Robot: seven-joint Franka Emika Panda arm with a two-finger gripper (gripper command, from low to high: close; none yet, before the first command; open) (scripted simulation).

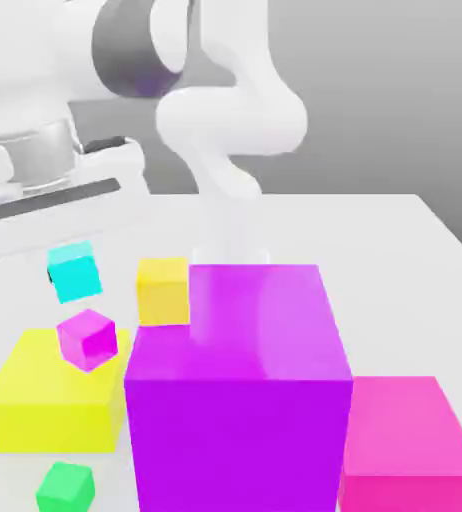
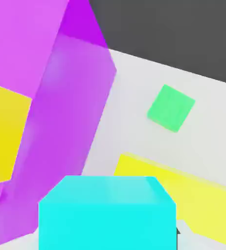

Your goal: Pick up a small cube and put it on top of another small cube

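The small cyan cube (image 1: pixel 74 272) hangs tilted above the table at the exterior view's left, just below my white hand. My gripper (image 1: pixel 72 252) is shut on it. In the hand view the same cyan cube (image 2: pixel 107 215) sits very close, covering what lies straight beneath it. A small magenta cube (image 1: pixel 87 338) rests tilted on a big yellow block (image 1: pixel 50 400), slightly below and to the right of the held cube. A small green cube (image 1: pixel 65 487) (image 2: pixel 170 108) lies on the table near the front.
A big purple cube (image 1: pixel 237 390) (image 2: pixel 61 97) stands in the middle, close to the held cube's right. An orange-yellow cube (image 1: pixel 163 290) sits on top of its back left corner. A pink cube (image 1: pixel 410 445) stands at the front right. The yellow block (image 2: pixel 183 188) lies under the hand.
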